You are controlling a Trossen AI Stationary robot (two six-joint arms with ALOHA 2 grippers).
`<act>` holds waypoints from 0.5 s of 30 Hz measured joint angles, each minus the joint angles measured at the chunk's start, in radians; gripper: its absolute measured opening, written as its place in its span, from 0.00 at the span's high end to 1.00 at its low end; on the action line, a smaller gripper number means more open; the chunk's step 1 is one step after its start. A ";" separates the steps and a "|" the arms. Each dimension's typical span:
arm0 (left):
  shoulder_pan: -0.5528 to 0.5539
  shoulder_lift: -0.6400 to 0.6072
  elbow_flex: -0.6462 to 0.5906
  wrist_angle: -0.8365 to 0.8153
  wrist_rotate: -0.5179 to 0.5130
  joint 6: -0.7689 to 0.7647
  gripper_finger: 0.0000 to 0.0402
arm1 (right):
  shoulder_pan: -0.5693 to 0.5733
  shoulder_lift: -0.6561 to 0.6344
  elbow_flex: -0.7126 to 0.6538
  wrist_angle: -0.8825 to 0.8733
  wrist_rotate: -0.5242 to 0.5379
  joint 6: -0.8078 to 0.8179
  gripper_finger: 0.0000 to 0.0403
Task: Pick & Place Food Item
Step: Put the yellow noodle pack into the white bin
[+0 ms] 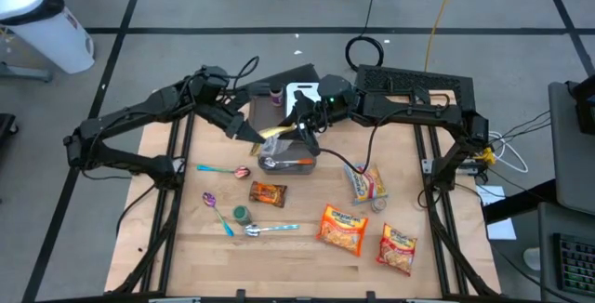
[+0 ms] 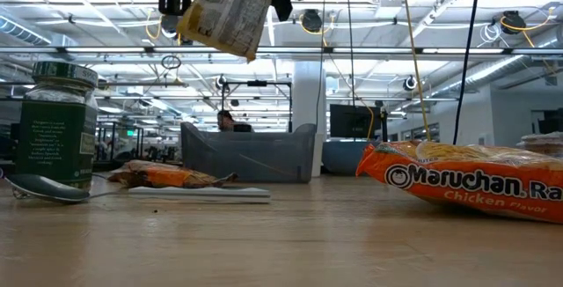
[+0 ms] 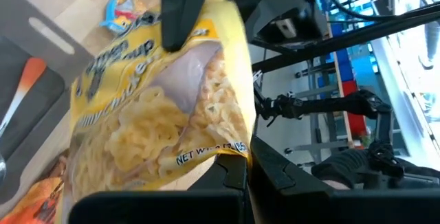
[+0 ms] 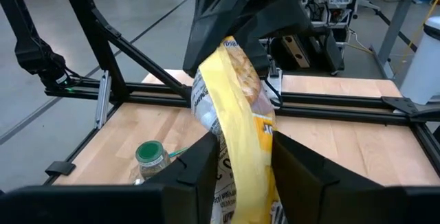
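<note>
The left claw grips one yellow noodle packet (image 1: pixel 279 132) in the air above the desk (image 1: pixel 437 266): the left claw (image 1: pixel 255 133) is clamped on its 9 o'clock end, the right claw (image 1: pixel 302 122) is part open around its 3 o'clock end. Directly below sits a grey tray (image 1: pixel 290 162) holding an orange-handled utensil (image 1: pixel 296 161). At 6 o'clock lie a snack wrapper (image 1: pixel 268 192), a green-lidded jar (image 1: pixel 241 214) and spoons (image 1: pixel 270 229); ramen packs (image 1: pixel 343 228) lie toward 5 o'clock.
</note>
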 joint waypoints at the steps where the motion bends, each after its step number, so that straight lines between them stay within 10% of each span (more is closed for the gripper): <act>1: 0.000 0.000 0.000 -0.009 -0.001 0.000 1.00 | 0.000 0.000 0.000 0.000 0.000 0.000 0.72; 15: 0.000 0.000 0.000 -0.045 -0.024 0.025 1.00 | 0.000 0.000 0.000 0.016 0.000 0.029 0.78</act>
